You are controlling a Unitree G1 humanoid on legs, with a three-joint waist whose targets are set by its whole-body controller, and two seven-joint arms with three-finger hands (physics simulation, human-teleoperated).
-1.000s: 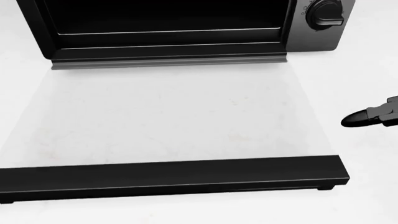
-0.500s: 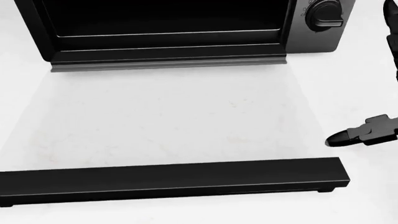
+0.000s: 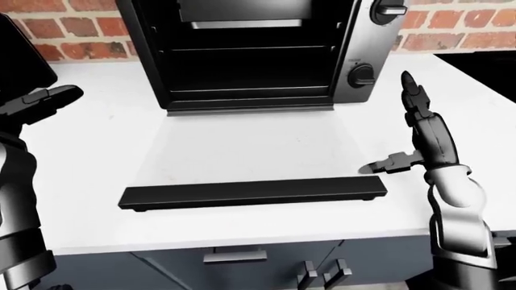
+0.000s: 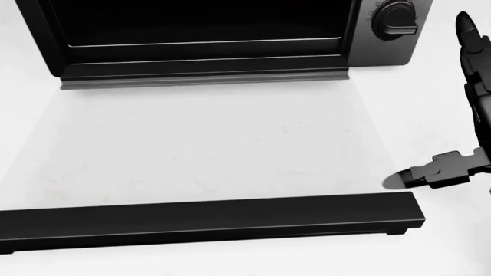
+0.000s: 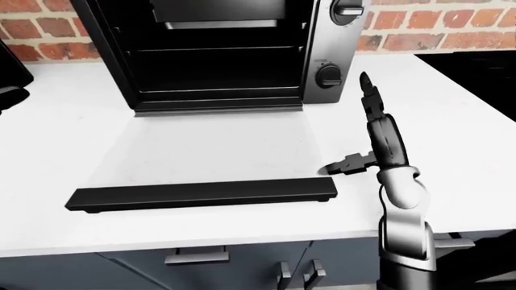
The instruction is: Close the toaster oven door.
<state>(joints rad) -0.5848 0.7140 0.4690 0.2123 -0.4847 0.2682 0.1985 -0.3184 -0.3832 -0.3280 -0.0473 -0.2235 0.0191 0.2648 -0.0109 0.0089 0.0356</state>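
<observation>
Toaster oven [image 3: 250, 54] open, cavity bare.

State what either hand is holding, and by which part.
Nothing. The right hand is open beside the door's handle bar, not touching; the left hand is open too.

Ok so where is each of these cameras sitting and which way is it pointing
Left-eye view: on the head, looking down over the white counter at the toaster oven, its open door; left hand and right hand show.
Head view: on the head, tilted steeply down at the door; only the right hand shows.
Right-eye view: the left-eye's pair, nearly the same scene; right hand plain.
All share oven, door, right hand.
</observation>
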